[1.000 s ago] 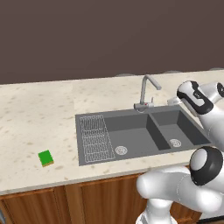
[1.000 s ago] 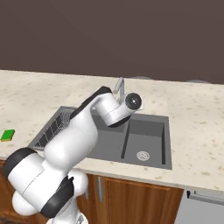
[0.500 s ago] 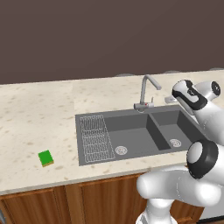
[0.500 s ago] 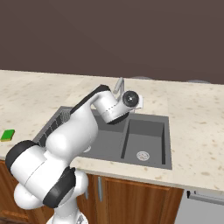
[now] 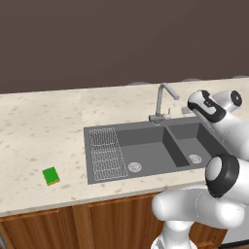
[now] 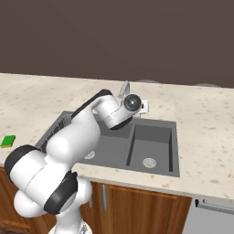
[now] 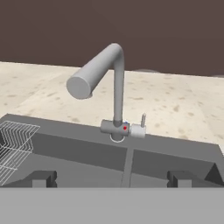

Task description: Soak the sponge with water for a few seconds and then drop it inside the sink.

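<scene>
Far left of gripper: sponge

The beige speckled stone-look counter has a smooth, matt face. The dark grey rectangular sink looks matt and smooth, with shiny silver metal drains; its ribbed drainboard is thin pale wire. The curved grey metal faucet has a dull brushed sheen. The small green sponge looks soft and matt. The brown cabinet fronts show wood grain.
</scene>
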Tool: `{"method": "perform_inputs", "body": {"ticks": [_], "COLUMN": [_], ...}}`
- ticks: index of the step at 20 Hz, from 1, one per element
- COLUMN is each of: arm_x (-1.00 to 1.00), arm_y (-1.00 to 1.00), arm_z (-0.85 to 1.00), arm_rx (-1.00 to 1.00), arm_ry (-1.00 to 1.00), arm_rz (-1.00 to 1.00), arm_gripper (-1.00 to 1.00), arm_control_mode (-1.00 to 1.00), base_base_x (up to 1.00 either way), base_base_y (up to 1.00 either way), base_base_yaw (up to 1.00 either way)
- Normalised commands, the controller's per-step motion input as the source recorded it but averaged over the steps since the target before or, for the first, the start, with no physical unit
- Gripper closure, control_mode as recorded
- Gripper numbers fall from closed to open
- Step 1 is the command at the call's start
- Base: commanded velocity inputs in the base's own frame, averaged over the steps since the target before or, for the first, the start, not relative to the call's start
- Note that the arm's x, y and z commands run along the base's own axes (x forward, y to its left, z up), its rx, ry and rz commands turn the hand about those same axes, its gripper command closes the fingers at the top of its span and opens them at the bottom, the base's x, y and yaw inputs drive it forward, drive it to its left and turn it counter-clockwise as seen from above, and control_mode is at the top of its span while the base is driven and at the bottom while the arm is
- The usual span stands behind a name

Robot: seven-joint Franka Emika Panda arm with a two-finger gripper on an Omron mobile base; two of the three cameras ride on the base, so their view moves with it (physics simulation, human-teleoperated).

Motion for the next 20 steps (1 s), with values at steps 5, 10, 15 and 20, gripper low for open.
{"method": "perform_inputs", "body": {"ticks": [5, 10, 15, 20], "arm_x": [0.05, 0.0, 0.0, 0.08], "arm_y": [0.0, 0.0, 0.0, 0.0], "arm_z": [-0.11, -0.1, -0.11, -0.11], "arm_rx": [0.0, 0.0, -0.02, -0.02], "arm_ry": [0.0, 0.0, 0.0, 0.0], "arm_rz": [-0.02, 0.0, 0.0, 0.0], "arm_gripper": [-1.0, -1.0, -1.0, -1.0], "arm_control_mode": [-1.0, -1.0, -1.0, -1.0], "base_base_x": [0.0, 0.0, 0.0, 0.0], "base_base_y": [0.0, 0.0, 0.0, 0.0], "base_base_yaw": [0.0, 0.0, 0.0, 0.0]}}
